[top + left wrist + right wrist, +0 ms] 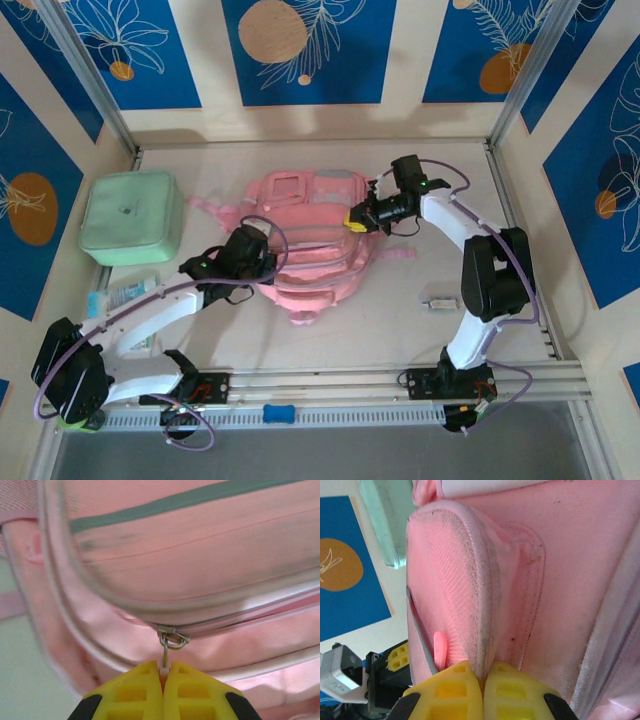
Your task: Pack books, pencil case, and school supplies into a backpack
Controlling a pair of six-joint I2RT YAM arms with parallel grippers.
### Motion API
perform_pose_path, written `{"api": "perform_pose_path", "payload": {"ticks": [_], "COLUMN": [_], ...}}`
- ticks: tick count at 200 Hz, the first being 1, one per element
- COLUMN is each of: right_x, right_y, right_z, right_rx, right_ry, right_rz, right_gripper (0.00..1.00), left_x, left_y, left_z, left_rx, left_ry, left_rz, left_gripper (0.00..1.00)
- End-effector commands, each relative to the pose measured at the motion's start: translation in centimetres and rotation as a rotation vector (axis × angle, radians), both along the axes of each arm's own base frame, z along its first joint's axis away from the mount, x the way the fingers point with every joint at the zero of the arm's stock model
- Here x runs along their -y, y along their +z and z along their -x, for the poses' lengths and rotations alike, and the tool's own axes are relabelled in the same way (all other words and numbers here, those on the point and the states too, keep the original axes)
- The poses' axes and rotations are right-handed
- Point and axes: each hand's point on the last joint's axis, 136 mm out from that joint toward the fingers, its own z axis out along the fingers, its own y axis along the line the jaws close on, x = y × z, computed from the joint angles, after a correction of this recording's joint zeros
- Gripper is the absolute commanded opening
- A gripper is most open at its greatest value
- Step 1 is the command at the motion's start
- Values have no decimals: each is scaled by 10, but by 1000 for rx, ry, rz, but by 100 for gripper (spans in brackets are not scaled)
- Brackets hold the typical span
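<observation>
**Ana:** What is the setting?

**Ben:** A pale worktop (400,325) walled by cream panels with blue leaf-print posters. 2 white robot arms are bolted at its near edge.

**Ana:** Where is the backpack?

**Ben:** The pink backpack (320,272) lies flat in the middle of the worktop, between the 2 arms. A mint-green box (132,217) sits well to its left, near the wall.

**Ana:** What is the left arm doing?

**Ben:** The left arm (150,305) reaches to the backpack's left side. In its wrist view the yellow jaws are pressed fully together, pinching the tab of a metal zip pull (172,639) against the pink fabric.

**Ana:** And the right?

**Ben:** The right arm (455,220) bends over the backpack's upper right side. Its yellow jaws are also closed tight, with a fold of the backpack's pink mesh edge caught between them.

**Ana:** Anything else?

**Ben:** A small grey object (438,302) lies on the worktop to the right of the backpack. A pale tube (128,295) lies below the box, beside the left arm.
</observation>
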Motion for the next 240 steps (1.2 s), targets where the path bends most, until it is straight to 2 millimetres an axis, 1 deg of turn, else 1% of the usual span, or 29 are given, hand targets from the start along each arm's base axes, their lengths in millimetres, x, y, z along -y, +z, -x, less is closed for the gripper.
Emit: {"api": "perform_pose_path", "payload": {"ticks": [1, 7, 21, 29, 40, 49, 70, 83, 91, 103, 108, 114, 120, 128, 142, 158, 168, 182, 202, 214, 221, 228, 240], "right_x": [5, 3, 0, -1, -4, -6, -17, -24, -25, -22, -18, -13, -6, 5, 17, 34, 43, 54, 74, 82, 83, 79, 68], "right_y": [18, 18, 21, 21, 18, 14, 11, 10, 7, 4, 3, 1, 1, -1, 4, 5, 5, 7, 3, 4, 6, 10, 14], "right_z": [-8, -4, 5, 13, 27, 38, 56, 61, 61, 56, 53, 49, 45, 39, 29, 20, 16, 9, -2, -8, -11, -12, -13], "right_rx": [91, 81, 55, 36, 3, -27, -61, -54, -53, -37, -31, -16, 1, 7, 27, 62, 92, 103, 92, 90, 95, 103, 113], "right_ry": [12, 9, -13, -30, -52, -73, -107, -116, -126, -140, -151, -157, -167, -181, -170, -177, -181, -193, -242, -259, -260, -241, -201], "right_rz": [20, 15, -32, -56, -78, -90, -126, -145, -131, -95, -79, -57, -33, -1, -2, 65, 92, 79, 77, 63, 56, 39, 20], "right_gripper": [6, 12, 32, 39, 46, 49, 52, 50, 48, 37, 33, 31, 28, 21, 14, 5, 1, 0, 0, 0, 0, 0, 0], "left_x": [9, 18, 34, 40, 44, 47, 50, 52, 53, 54, 53, 52, 54, 59, 63, 58, 51, 27, -3, -24, -33, -41, -42], "left_y": [6, 8, 11, 11, 10, 9, 6, 6, 6, 5, 5, 6, 8, 10, 13, 8, 4, -2, -4, -6, -7, -7, -4], "left_z": [7, 9, 12, 13, 13, 14, 13, 12, 12, 13, 13, 15, 18, 24, 33, 39, 40, 34, 20, 8, 2, -5, -11], "left_rx": [-6, -12, -10, -7, -16, -22, -24, -24, -25, -26, -25, -26, -21, -13, -10, -18, -8, 16, 34, 51, 59, 67, 77], "left_ry": [-81, -111, -160, -178, -177, -187, -197, -204, -209, -220, -218, -221, -239, -266, -284, -268, -259, -188, -110, -46, -16, 6, 16], "left_rz": [45, 80, 126, 137, 141, 139, 117, 117, 117, 106, 98, 88, 85, 85, 72, 16, -25, -107, -150, -152, -135, -114, -85], "left_gripper": [0, 0, 0, 0, 0, 0, 0, 0, 0, 0, 0, 0, 0, 0, 0, 0, 0, 0, 0, 0, 0, 0, 0]}}
